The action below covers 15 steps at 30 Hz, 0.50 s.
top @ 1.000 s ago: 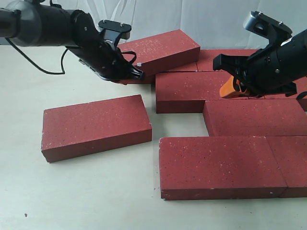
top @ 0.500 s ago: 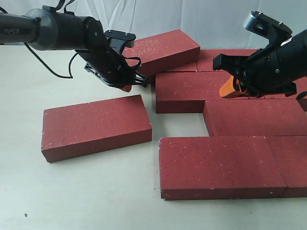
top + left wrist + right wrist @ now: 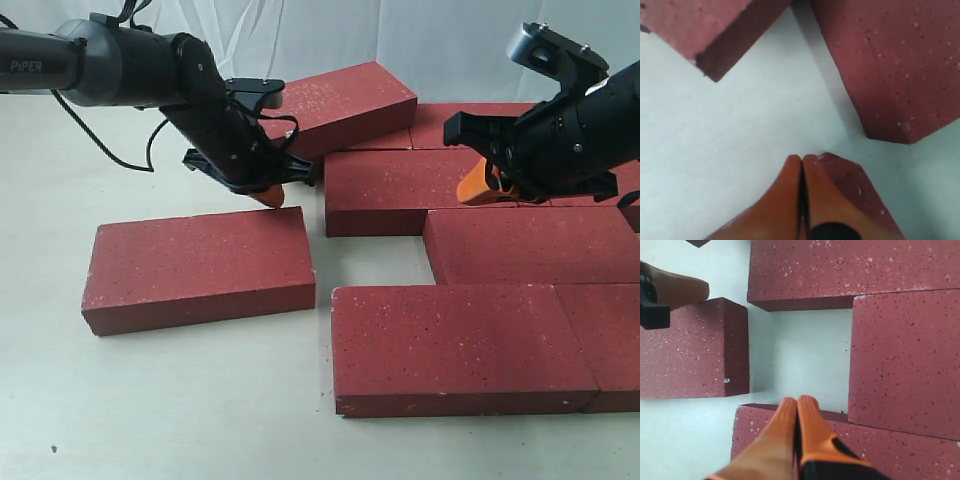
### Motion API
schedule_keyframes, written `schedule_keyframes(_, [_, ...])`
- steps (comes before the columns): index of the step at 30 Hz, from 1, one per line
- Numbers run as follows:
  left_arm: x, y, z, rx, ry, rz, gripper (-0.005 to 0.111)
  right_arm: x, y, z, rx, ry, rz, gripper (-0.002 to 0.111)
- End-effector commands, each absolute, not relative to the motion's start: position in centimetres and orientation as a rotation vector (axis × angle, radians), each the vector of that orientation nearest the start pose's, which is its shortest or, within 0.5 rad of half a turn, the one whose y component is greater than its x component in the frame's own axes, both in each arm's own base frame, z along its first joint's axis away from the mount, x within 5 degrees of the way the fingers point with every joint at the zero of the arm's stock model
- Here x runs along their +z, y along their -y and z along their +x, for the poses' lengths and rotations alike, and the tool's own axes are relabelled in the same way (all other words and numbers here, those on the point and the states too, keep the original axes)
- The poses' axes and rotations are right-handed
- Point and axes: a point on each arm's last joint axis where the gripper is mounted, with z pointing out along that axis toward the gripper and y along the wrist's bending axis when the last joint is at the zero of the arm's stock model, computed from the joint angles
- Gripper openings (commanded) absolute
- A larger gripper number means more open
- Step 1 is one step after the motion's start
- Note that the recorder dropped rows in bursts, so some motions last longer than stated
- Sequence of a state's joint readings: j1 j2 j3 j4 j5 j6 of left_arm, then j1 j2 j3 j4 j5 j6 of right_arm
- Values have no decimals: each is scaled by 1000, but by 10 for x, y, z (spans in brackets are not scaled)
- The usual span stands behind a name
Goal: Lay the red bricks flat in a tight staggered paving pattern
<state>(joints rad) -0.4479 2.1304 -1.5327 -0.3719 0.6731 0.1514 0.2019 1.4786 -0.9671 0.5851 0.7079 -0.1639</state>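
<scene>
Several red bricks lie flat on the right: a middle brick [image 3: 400,190], one to its right [image 3: 530,245], two front bricks [image 3: 450,345] and a back one [image 3: 480,122]. Another brick [image 3: 335,100] rests tilted on the back ones. A loose brick [image 3: 200,265], with a white chip [image 3: 726,381] at one corner, lies apart on the left. My left gripper [image 3: 270,196] [image 3: 801,160] is shut and empty, its tips at the loose brick's far edge near the right corner [image 3: 855,190]. My right gripper [image 3: 468,192] [image 3: 797,401] hangs shut and empty above the paved bricks, by a bare gap [image 3: 800,350].
A white cloth backdrop [image 3: 450,40] hangs behind the bricks. A black cable [image 3: 90,145] trails from the left arm over the pale tabletop [image 3: 150,400]. The left gripper's finger [image 3: 675,290] shows in the right wrist view.
My left gripper has come down from the tilted brick to the loose brick's far edge. The loose brick has turned slightly, now lying squarer to the others. The right arm has not moved.
</scene>
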Motion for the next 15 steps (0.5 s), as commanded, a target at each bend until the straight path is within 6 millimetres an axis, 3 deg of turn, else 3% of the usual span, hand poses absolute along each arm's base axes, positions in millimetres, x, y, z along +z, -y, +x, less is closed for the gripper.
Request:
schedule_keyframes(1, [160, 217, 394, -526, -2725, 472, 0, 250, -90, 280, 649, -2647, -5, -1])
schedule_keyframes(15, [167, 219, 392, -574, -2739, 455, 0, 251, -91, 279, 667, -2647, -12, -1])
